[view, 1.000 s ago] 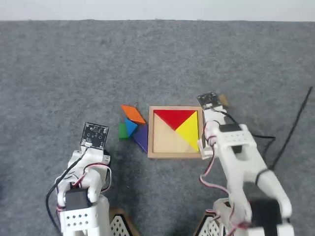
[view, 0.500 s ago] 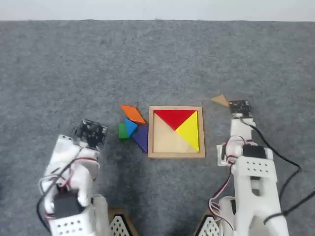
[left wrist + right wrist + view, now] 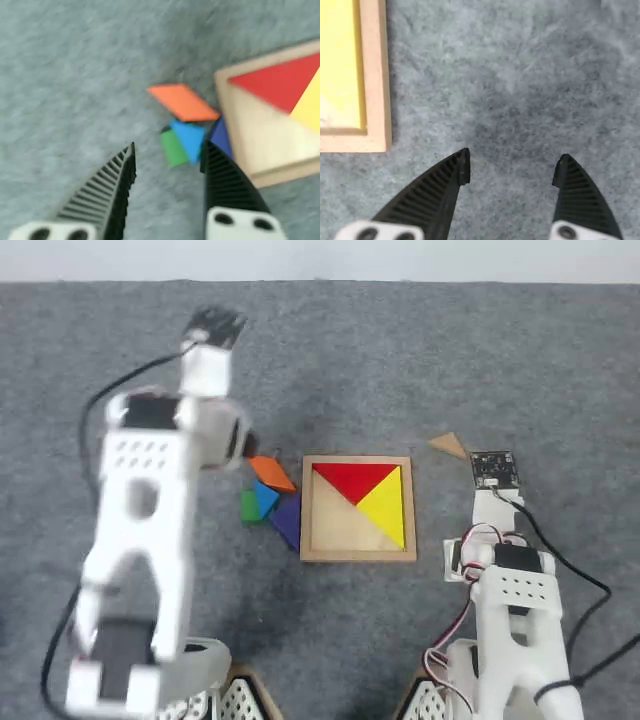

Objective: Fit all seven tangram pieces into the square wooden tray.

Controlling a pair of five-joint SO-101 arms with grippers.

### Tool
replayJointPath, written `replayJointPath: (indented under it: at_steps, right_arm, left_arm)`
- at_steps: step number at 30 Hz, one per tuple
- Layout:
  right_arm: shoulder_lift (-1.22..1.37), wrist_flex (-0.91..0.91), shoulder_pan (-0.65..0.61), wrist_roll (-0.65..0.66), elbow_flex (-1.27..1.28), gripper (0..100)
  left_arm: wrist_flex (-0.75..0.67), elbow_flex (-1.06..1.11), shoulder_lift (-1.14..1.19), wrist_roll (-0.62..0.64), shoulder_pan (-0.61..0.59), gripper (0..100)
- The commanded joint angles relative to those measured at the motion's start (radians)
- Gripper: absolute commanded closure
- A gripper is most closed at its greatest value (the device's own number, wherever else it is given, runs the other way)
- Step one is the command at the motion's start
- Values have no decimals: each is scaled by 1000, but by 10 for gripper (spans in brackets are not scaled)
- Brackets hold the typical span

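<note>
While the left arm [image 3: 150, 470] stands tall over the left side of the grey carpeted table [image 3: 400, 360], the left gripper [image 3: 169, 150] hangs above the carpet. Fingers apart, nothing between them.

Just past it, a loose cluster of four pieces lies on the carpet:
- orange parallelogram [image 3: 271, 471] [image 3: 182, 102], farthest from the arm bases, near the tray's far-left corner
- green piece [image 3: 248, 506] [image 3: 172, 147], leftmost, touching the blue one
- blue triangle [image 3: 265, 496] [image 3: 189, 137], tucked under the orange one
- purple piece [image 3: 288, 518] [image 3: 220, 137], up against the tray's left wall

Square wooden tray [image 3: 358, 553] [image 3: 375, 75] sits mid-table. Red triangle [image 3: 355, 481] lies along its far side and yellow triangle [image 3: 385, 510] [image 3: 337, 60] along its right side, the two meeting on a diagonal. Rest of the floor is bare wood.

Tan triangle [image 3: 448, 445] lies on the carpet beyond the far-right corner, apart from the tray.

Right arm [image 3: 510, 590] stands right of the tray. Right gripper [image 3: 514, 156] has its fingers spread and empty over the carpet, just beside a tray corner.
</note>
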Motion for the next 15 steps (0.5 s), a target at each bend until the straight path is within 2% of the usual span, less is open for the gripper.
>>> replayJointPath:
  at_steps: [1,5,9,15]
  right_arm:
    - [-33,-18,13,0,-8,728]
    - [-33,-18,13,0,-8,728]
    - [-33,-18,13,0,-8,728]
    - [-33,-18,13,0,-8,728]
  left_arm:
    - [-32,-142,170,166,84,783]
    - [-114,-139,288,327,92,783]
    - [-120,-140,388,465,91,783]
    - [-147,-150,540,532,104,783]
